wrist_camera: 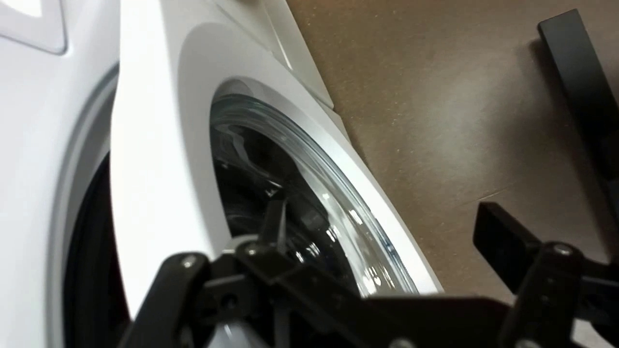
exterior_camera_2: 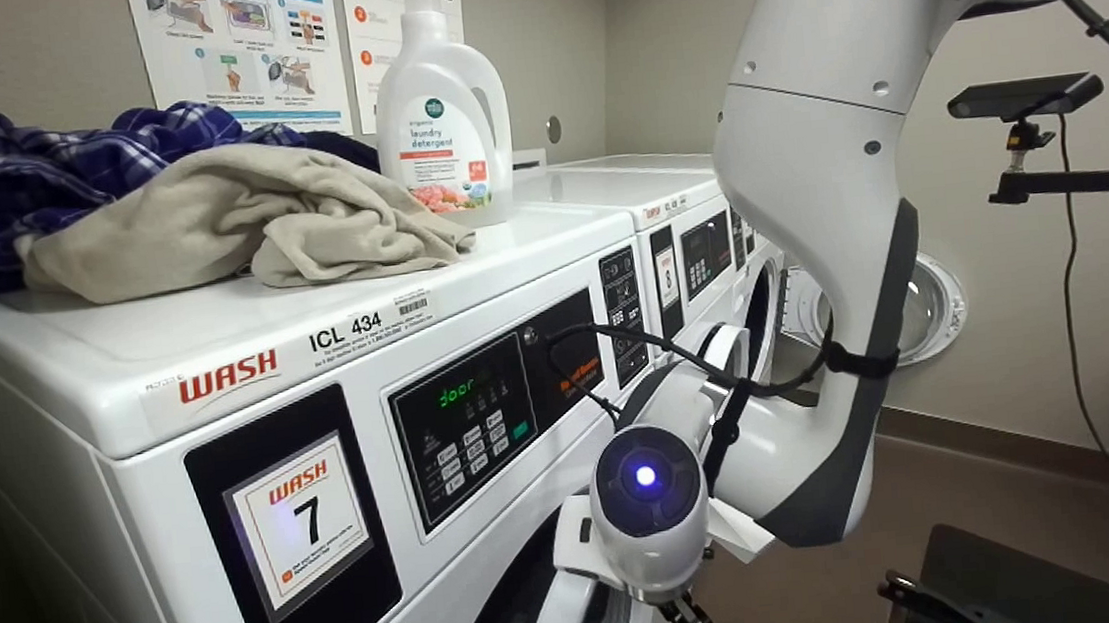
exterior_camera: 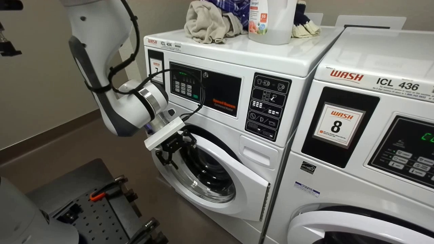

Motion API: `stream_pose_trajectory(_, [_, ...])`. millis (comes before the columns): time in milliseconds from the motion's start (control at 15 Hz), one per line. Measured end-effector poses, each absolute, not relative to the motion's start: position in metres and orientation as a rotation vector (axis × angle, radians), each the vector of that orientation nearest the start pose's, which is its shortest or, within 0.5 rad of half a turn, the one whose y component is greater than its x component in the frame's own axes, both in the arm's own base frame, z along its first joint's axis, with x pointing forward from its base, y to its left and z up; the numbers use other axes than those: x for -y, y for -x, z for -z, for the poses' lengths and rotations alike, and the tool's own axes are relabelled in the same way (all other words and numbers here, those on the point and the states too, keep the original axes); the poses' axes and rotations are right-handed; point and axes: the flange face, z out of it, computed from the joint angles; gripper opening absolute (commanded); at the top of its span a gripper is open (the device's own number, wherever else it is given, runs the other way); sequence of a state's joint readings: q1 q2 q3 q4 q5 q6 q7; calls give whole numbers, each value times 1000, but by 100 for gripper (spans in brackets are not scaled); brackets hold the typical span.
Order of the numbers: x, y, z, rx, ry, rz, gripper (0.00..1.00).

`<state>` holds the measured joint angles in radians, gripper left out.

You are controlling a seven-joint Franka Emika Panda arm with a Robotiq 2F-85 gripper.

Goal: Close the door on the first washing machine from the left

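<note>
The first washing machine (exterior_camera: 210,57) is white with a dark control panel; it also shows, labelled 7, in an exterior view (exterior_camera_2: 69,384). Its round door (exterior_camera: 249,193) has a white rim and dark glass. The door stands ajar, with a dark gap between its rim (wrist_camera: 145,169) and the washer front in the wrist view. My gripper (exterior_camera: 181,154) is open at the door's free side, its fingers wide apart with nothing held. In the wrist view, one finger of the gripper (wrist_camera: 387,227) overlaps the glass and the other is over the floor. I cannot tell whether it touches the door.
The number-8 washer (exterior_camera: 359,162) stands beside it, its door (exterior_camera: 312,222) partly in view. A detergent bottle (exterior_camera_2: 442,120) and clothes (exterior_camera_2: 235,219) lie on top. A dark perforated base (exterior_camera: 98,217) stands near the door. A camera on a bracket (exterior_camera_2: 1028,97) is behind the arm.
</note>
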<state>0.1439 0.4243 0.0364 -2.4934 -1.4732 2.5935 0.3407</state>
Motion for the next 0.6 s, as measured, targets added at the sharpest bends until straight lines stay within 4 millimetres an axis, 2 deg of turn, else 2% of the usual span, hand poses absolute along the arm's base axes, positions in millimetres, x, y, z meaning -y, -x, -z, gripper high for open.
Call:
stream_pose_trajectory(333, [-103,-414,-101,-1447,-2078,-61,100])
stream_pose_trajectory(600, [-101,-413,-94,-1337,-2127,-184,100])
